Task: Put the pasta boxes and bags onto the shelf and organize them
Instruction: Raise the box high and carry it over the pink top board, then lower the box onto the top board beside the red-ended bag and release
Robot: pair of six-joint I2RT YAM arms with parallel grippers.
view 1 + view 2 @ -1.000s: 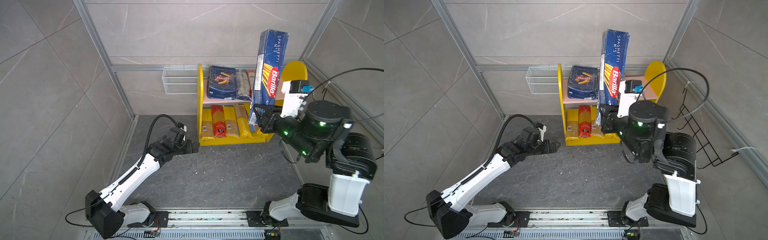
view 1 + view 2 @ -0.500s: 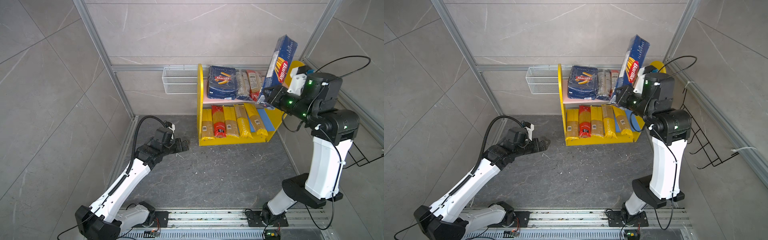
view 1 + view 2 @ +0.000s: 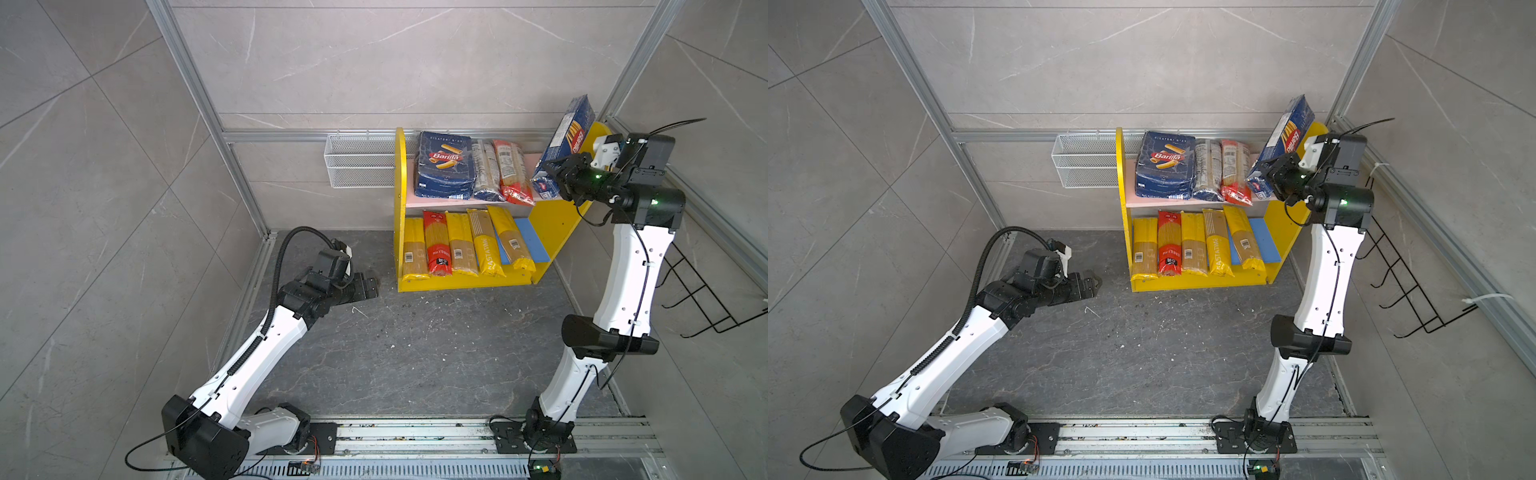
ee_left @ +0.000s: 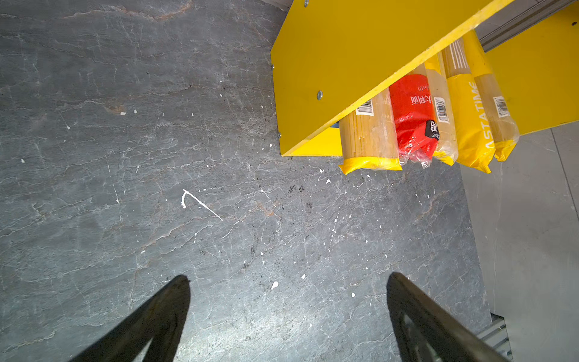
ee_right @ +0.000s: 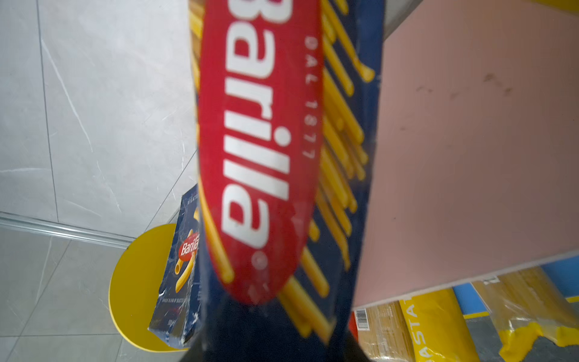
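Note:
The shelf (image 3: pixel 555 232) stands against the back wall with yellow sides, a pink upper board and a blue lower board. On the upper board lie the wide rigatoni box (image 3: pixel 444 164), a dark bag (image 3: pixel 486 170) and a red-and-clear bag (image 3: pixel 512 172). Several yellow bags (image 3: pixel 486 245) and a red one (image 3: pixel 436 243) lie side by side on the lower board. My right gripper (image 3: pixel 559 174) is shut on the low end of the long spaghetti box (image 3: pixel 568 139), which tilts steeply over the right end of the pink board (image 5: pixel 470 141). Well above the floor, left of the shelf, my left gripper (image 3: pixel 368 286) is open and empty.
A white wire mesh basket (image 3: pixel 359 164) hangs on the back wall, just left of the shelf. A black wire hook rack (image 3: pixel 706 299) hangs on the right wall behind my right arm. Metal frame posts run up both back corners. White crumbs dot the dark floor (image 4: pixel 200 203).
My right arm has carried the spaghetti box from in front of the shelf to its upper right end, with the box now leaning more. My left gripper has drawn slightly left, still open.

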